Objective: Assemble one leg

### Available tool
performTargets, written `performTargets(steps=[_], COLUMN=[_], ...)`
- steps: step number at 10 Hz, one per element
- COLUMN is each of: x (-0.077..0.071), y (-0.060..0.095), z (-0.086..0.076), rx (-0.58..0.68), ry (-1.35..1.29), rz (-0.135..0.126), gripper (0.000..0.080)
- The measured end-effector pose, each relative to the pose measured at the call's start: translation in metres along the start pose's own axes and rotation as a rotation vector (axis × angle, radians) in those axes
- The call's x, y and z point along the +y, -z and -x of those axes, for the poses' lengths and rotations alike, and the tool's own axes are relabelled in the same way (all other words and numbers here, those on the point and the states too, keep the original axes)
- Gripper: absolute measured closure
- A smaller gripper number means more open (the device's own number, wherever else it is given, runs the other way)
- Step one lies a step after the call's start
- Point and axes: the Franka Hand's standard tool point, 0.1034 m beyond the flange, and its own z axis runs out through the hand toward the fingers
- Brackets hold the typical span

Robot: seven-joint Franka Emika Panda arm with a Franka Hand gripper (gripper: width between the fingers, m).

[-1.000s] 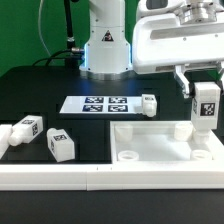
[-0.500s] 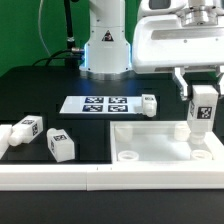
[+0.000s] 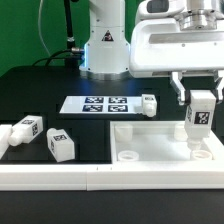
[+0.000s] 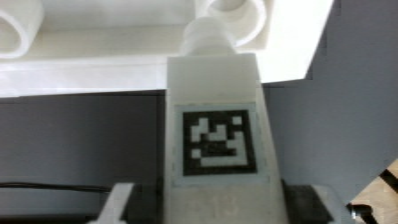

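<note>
Holds the leg [image 3: 199, 120] upright by its upper end, clamped between the fingers of the gripper [image 3: 201, 99]. Brings its lower end down toward a round hole in the corner of the white rimmed panel [image 3: 150, 140] at the exterior view's right; not yet in it. Shows its tag face [image 4: 217, 138] to the wrist view. Leaves another leg [image 3: 149, 104] just beside the marker board [image 3: 100, 103], and a third leg [image 3: 60, 145] well apart on the black table [image 3: 50, 95].
</note>
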Motion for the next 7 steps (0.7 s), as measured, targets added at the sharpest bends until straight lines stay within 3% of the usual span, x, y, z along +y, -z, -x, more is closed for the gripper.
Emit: performTargets(steps=[3,7], x=[-0.008,-0.019], y=[-0.008,-0.005], z=[-0.001,0.003], rx=[0.024,0.028], ry=[0.007,0.020], rz=[-0.003,-0.013], gripper=[0.0512,0.0512])
